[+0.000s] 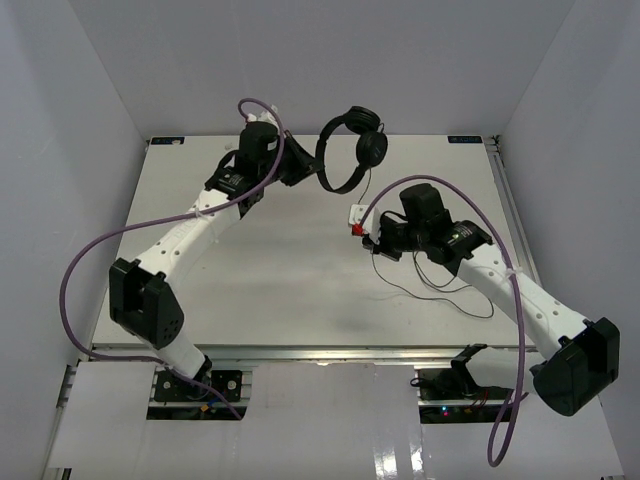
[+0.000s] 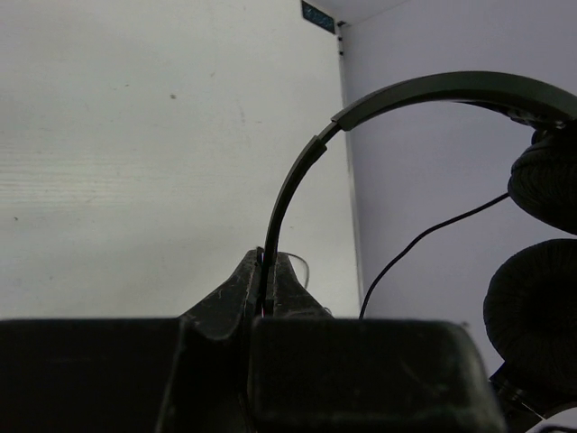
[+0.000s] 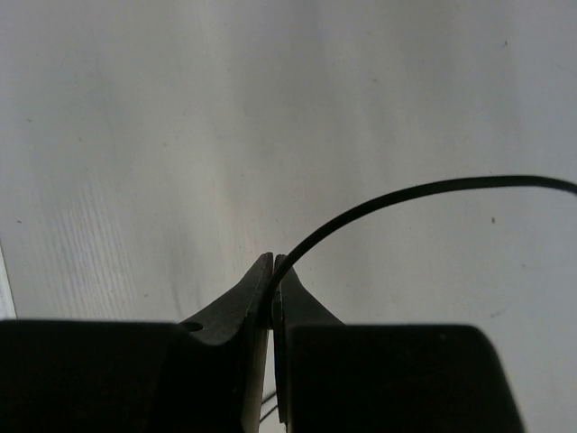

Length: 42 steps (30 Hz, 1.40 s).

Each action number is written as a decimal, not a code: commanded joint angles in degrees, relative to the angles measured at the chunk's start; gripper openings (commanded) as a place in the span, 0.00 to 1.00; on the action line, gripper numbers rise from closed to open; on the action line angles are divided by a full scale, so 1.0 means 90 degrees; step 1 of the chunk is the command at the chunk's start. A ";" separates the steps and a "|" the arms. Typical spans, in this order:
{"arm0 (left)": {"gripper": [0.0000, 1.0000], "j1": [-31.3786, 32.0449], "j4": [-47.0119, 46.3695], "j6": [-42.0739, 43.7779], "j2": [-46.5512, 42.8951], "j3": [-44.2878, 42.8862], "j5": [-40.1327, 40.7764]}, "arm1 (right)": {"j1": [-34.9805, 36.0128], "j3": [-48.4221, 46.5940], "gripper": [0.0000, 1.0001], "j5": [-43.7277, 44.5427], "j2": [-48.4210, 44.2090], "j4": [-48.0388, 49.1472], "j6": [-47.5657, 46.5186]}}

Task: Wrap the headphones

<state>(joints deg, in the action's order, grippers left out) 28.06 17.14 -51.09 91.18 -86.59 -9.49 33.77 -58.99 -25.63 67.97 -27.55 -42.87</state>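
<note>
The black headphones (image 1: 350, 150) are held up over the table's far middle, with the headband (image 1: 322, 160) on the left and two earcups (image 1: 372, 149) on the right. My left gripper (image 1: 308, 168) is shut on the thin headband (image 2: 290, 180), seen up close at the jaws (image 2: 267, 263); the earcups (image 2: 534, 316) hang at the right of the left wrist view. The thin black cable (image 1: 371, 190) runs down from an earcup to my right gripper (image 1: 368, 238), which is shut on the cable (image 3: 406, 194) in the right wrist view (image 3: 272, 271). Loose cable (image 1: 445, 290) loops on the table below.
A small white part (image 1: 359, 213) and a red bit (image 1: 357, 229) of the right gripper itself sit by its tips. Thick purple robot cables (image 1: 85, 260) arc over both arms. White walls close in the table (image 1: 250, 270) at the left, back and right.
</note>
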 commanded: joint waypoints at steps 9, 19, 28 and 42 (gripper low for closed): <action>0.00 0.0758 0.0686 0.2287 0.1405 -0.0360 0.0711 | 0.0369 -0.0713 0.08 0.2583 -0.0284 -0.1469 -0.1294; 0.00 0.1275 0.0841 0.3308 0.1775 -0.0353 0.0508 | 0.0088 -0.0897 0.08 0.2810 -0.0395 -0.1133 -0.1244; 0.00 0.1463 0.0781 0.3705 0.1269 0.0400 0.0514 | -0.0393 -0.0726 0.08 0.3032 -0.0508 -0.0574 -0.1126; 0.00 0.1508 0.0531 0.4440 0.0466 0.1181 -0.0058 | -0.0942 -0.0212 0.08 0.1746 -0.0584 -0.0233 -0.1067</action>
<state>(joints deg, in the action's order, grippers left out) 41.17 24.66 -14.26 100.78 -77.13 -5.74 26.14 -61.11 -3.23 63.24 -32.77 -53.18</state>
